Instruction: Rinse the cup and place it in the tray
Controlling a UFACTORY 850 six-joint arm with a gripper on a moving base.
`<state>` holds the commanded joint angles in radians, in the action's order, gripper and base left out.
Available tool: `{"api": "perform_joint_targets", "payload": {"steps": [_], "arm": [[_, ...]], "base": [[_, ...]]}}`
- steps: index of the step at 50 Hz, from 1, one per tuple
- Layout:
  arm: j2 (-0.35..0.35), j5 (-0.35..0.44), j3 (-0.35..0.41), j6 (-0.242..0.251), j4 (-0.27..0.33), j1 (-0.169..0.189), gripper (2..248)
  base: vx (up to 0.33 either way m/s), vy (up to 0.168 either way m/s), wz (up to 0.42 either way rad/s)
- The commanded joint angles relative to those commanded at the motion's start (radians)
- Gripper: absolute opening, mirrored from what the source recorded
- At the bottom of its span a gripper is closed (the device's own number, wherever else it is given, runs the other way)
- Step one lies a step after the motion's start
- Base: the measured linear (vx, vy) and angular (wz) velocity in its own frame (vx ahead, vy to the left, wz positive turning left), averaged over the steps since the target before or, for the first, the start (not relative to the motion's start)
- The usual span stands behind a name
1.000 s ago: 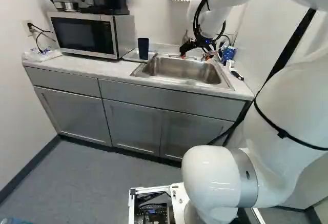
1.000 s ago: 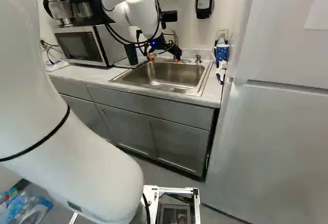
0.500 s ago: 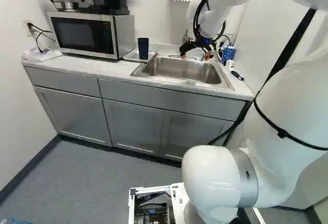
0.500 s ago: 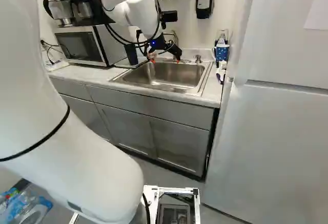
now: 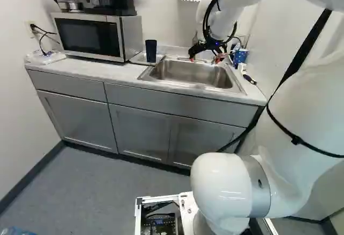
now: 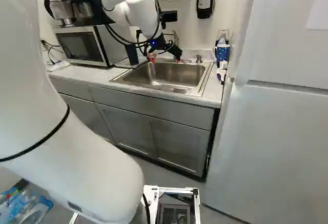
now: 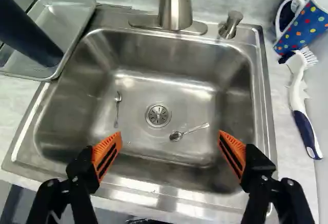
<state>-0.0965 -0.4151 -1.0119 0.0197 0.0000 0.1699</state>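
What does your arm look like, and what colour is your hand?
My arm is smooth, white and rounded, like fat tubes, with a silvery grey ring at one joint. Thin black cables loop near the wrist, where a little blue light shines. My hand is black, with two fingers and bright orange pads that have dark slots.

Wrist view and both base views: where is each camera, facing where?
Left base view: behind the arm, left side, facing the sink; arm at right.
Right base view: behind, right side, facing likewise; arm at left.
Wrist view: on the wrist, above the sink, facing down; open gripper.
Both base views share the microwave.
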Motion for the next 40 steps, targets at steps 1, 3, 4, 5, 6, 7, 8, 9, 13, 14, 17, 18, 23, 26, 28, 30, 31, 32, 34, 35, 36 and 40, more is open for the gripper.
{"api": "perform_joint_targets", "payload": {"steps": [1, 3, 4, 5, 6, 7, 8, 9, 13, 14, 17, 18, 23, 26, 28, 30, 31, 32, 34, 35, 36, 40], "arm": [[0.0, 0.0, 0.0, 0.0, 0.0, 0.0, 247], [0.0, 0.0, 0.0, 0.0, 0.0, 0.0, 247], [0.0, 0.0, 0.0, 0.0, 0.0, 0.0, 247], [0.0, 0.0, 0.0, 0.0, 0.0, 0.0, 247], [0.0, 0.0, 0.0, 0.0, 0.0, 0.0, 247], [0.0, 0.0, 0.0, 0.0, 0.0, 0.0, 247], [0.0, 0.0, 0.0, 0.0, 0.0, 0.0, 247], [0.0, 0.0, 0.0, 0.0, 0.0, 0.0, 247], [0.0, 0.0, 0.0, 0.0, 0.0, 0.0, 247], [0.0, 0.0, 0.0, 0.0, 0.0, 0.0, 247], [0.0, 0.0, 0.0, 0.0, 0.0, 0.0, 247], [0.0, 0.0, 0.0, 0.0, 0.0, 0.0, 247], [0.0, 0.0, 0.0, 0.0, 0.0, 0.0, 247], [0.0, 0.0, 0.0, 0.0, 0.0, 0.0, 247], [0.0, 0.0, 0.0, 0.0, 0.0, 0.0, 247], [0.0, 0.0, 0.0, 0.0, 0.0, 0.0, 247], [0.0, 0.0, 0.0, 0.0, 0.0, 0.0, 247], [0.0, 0.0, 0.0, 0.0, 0.0, 0.0, 247], [0.0, 0.0, 0.0, 0.0, 0.0, 0.0, 247], [0.0, 0.0, 0.0, 0.0, 0.0, 0.0, 247], [0.0, 0.0, 0.0, 0.0, 0.0, 0.0, 247], [0.0, 0.0, 0.0, 0.0, 0.0, 0.0, 247]], "base": [[-0.033, 0.025, -0.002], [-0.024, 0.028, -0.015], [-0.034, 0.033, -0.006], [-0.043, 0.029, 0.015], [-0.04, 0.032, -0.006], [-0.042, 0.027, -0.01], [-0.044, 0.031, -0.008], [-0.058, 0.037, 0.002], [-0.063, 0.052, -0.002], [-0.071, 0.061, -0.004], [-0.08, 0.072, 0.006], [-0.101, 0.088, 0.003], [-0.105, 0.08, 0.001], [-0.118, 0.087, 0.002], [-0.141, 0.103, 0.0], [-0.14, 0.103, 0.001], [-0.138, 0.104, -0.003], [-0.136, 0.109, -0.004], [-0.149, 0.119, -0.008], [-0.164, 0.128, -0.002], [-0.148, 0.115, 0.007], [-0.142, 0.105, -0.004]]}}
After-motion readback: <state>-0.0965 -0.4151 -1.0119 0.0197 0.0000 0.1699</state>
